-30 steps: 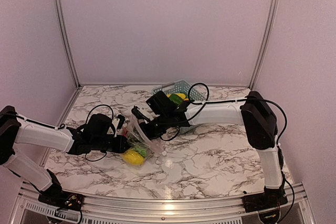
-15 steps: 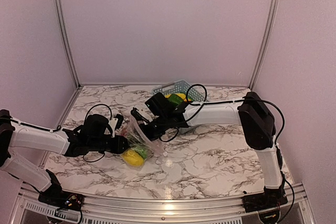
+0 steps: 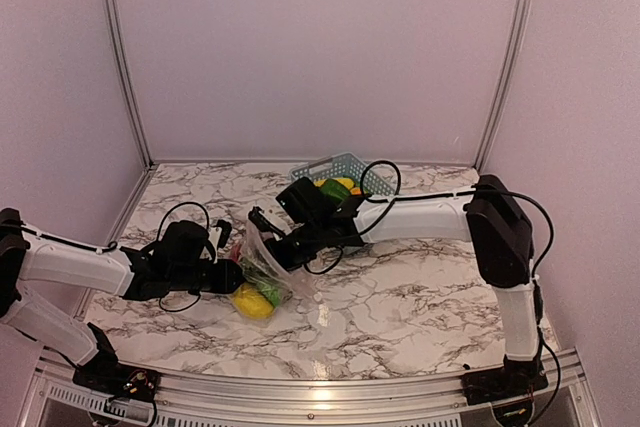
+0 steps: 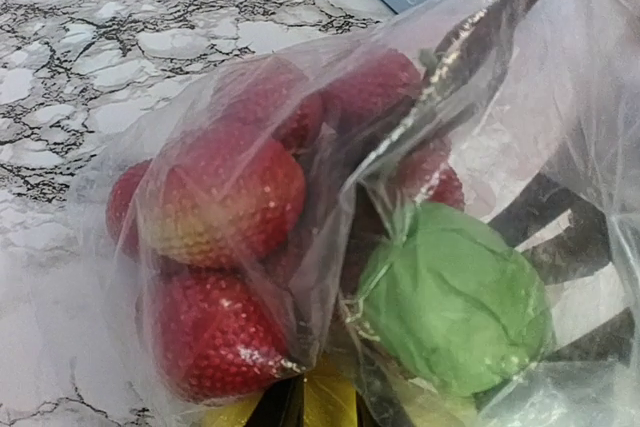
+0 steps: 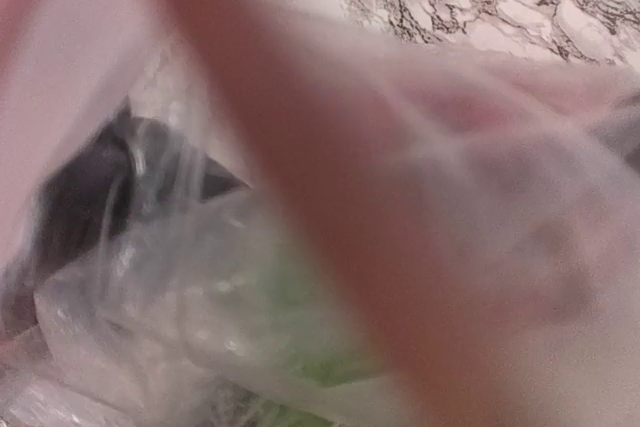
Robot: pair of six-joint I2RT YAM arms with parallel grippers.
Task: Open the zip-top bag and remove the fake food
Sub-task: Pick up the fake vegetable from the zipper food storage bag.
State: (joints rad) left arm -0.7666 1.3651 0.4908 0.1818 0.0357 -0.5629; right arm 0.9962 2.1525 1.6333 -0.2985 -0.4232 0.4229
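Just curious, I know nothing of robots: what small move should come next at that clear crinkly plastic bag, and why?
Probably the right gripper should pinch the upper edge of the clear crinkly plastic bag: the left gripper holds its other side, and red toy strawberries lie inside.

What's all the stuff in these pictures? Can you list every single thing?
zip-top bag: one, clear, on the table between the two tools
strawberries: at least four, red, inside the bag
leafy ball: one, green, inside the bag beside the strawberries
lemon-like piece: one, yellow, at the bag's near end, seemingly inside
basket: one, blue-grey, far side of the table
basket pieces: count unclear, yellow and green, in the basket
table: one, white marble with dark veins
left arm: one, white and black, reaching in from the left
right arm: one, white and black, reaching in from the right
left tool: one, black, at the bag's left edge
right tool: one, black, at the bag's top
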